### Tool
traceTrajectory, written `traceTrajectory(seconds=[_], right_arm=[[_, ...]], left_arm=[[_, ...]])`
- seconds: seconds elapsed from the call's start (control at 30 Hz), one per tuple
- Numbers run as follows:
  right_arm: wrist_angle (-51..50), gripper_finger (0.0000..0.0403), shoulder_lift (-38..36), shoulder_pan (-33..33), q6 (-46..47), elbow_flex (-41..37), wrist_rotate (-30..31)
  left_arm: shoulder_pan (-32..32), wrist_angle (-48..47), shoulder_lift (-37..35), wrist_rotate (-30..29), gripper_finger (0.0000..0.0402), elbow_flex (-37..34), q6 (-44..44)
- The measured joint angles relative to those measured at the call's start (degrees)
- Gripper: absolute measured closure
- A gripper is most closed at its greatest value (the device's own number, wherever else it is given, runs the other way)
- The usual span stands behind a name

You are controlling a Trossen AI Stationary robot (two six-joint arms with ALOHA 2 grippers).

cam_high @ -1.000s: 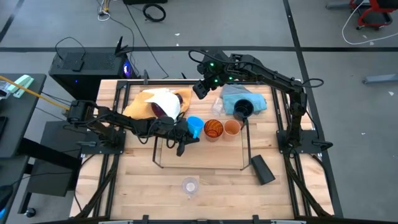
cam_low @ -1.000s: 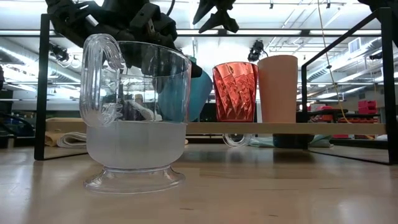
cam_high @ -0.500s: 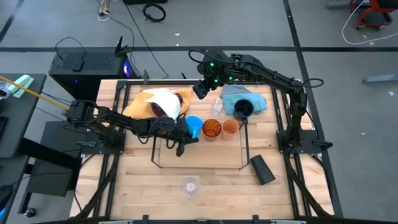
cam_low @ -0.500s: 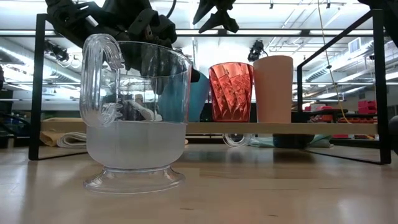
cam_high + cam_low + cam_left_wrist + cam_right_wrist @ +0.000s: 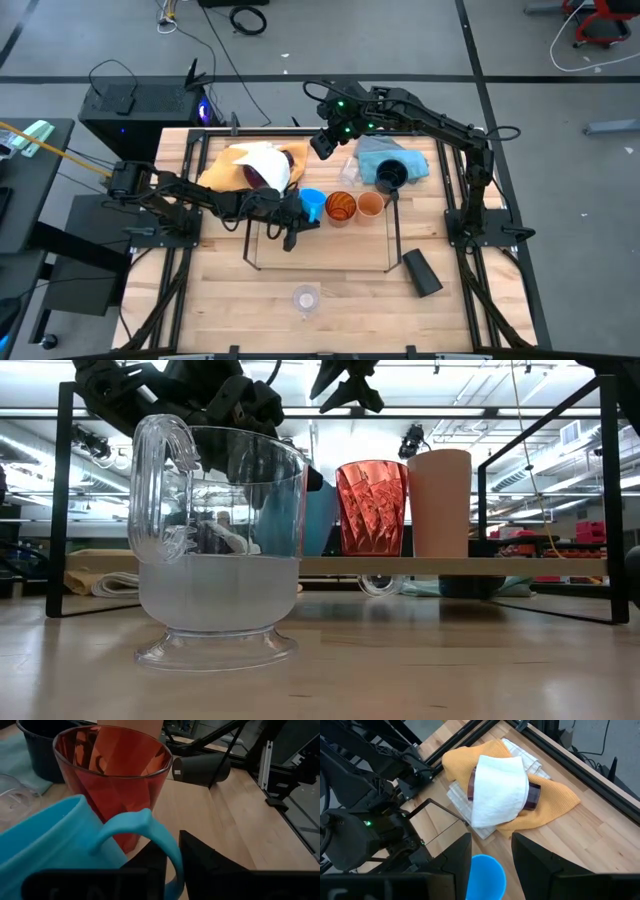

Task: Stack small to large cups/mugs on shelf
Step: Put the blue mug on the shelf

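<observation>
My left gripper (image 5: 167, 857) pinches the light-blue mug's (image 5: 65, 845) handle; withdrawing carelessly could topple it against the amber tumbler (image 5: 117, 775).

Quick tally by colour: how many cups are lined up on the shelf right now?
Light-blue mug: 1
Amber-red tumbler: 1
Pale orange cup: 1
Total: 3
</observation>
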Motion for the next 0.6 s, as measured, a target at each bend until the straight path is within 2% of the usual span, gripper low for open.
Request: traceTrajectory(seconds=[0.37,0.6], right_arm=[[0.0,0.0257,0.0,0.0,-0.3,0.0,0.0],[0.0,0.0257,0.0,0.0,-0.5,0.0,0.0]], left_arm=[[0.0,-0.3,0.0,0.0,0.0325,0.0,0.8],[0.0,-5.1,0.0,-0.1,0.0311,0.1,-0.9]])
